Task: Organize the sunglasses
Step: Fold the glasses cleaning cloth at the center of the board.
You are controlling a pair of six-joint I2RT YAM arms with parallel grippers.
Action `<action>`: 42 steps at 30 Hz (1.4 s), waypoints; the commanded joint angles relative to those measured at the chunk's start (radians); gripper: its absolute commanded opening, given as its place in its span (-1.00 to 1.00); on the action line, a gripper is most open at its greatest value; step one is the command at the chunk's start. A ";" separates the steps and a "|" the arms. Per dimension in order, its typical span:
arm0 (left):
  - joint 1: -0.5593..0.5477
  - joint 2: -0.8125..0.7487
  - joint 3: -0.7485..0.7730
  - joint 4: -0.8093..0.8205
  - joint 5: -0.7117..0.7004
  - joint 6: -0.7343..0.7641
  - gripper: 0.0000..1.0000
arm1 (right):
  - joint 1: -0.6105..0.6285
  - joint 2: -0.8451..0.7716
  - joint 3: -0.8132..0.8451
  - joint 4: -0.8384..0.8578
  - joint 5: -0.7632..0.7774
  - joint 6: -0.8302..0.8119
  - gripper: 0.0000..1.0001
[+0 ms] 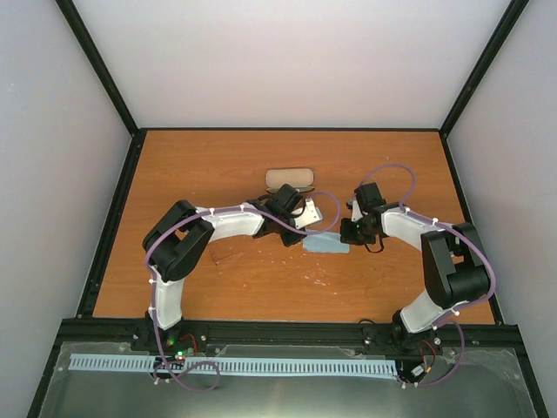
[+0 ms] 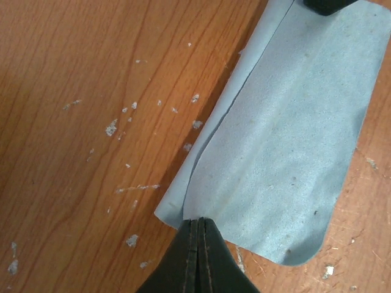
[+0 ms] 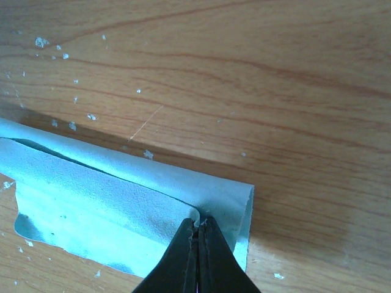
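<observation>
The light blue-grey cloth (image 1: 326,244) lies folded over on the wood at the table's middle. My left gripper (image 1: 312,232) is shut on the cloth's upper layer at its left end (image 2: 197,221). My right gripper (image 1: 347,233) is shut on the upper layer at the right end (image 3: 198,224). The cloth (image 2: 287,134) (image 3: 91,207) shows two layers with the fold along the far side. The sunglasses (image 1: 228,258) are a faint reddish-brown shape on the wood to the left of the cloth, beside the left arm. They are out of both wrist views.
The oblong grey-and-brown case (image 1: 290,178) lies behind the left wrist, towards the back. White flecks dot the wood (image 2: 111,128). The tip of the right gripper (image 2: 330,5) shows at the top of the left wrist view. Black frame rails border the table.
</observation>
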 commanded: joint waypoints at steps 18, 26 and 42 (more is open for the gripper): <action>-0.025 -0.046 -0.016 0.004 0.066 -0.023 -0.86 | -0.006 -0.014 -0.056 0.003 -0.004 -0.004 -0.81; -0.029 -0.063 -0.045 0.012 0.070 -0.021 -0.57 | -0.005 -0.048 -0.087 0.004 -0.004 -0.001 -0.42; -0.009 -0.149 -0.103 0.053 -0.002 -0.086 0.20 | -0.006 -0.165 -0.033 -0.034 0.093 0.014 0.07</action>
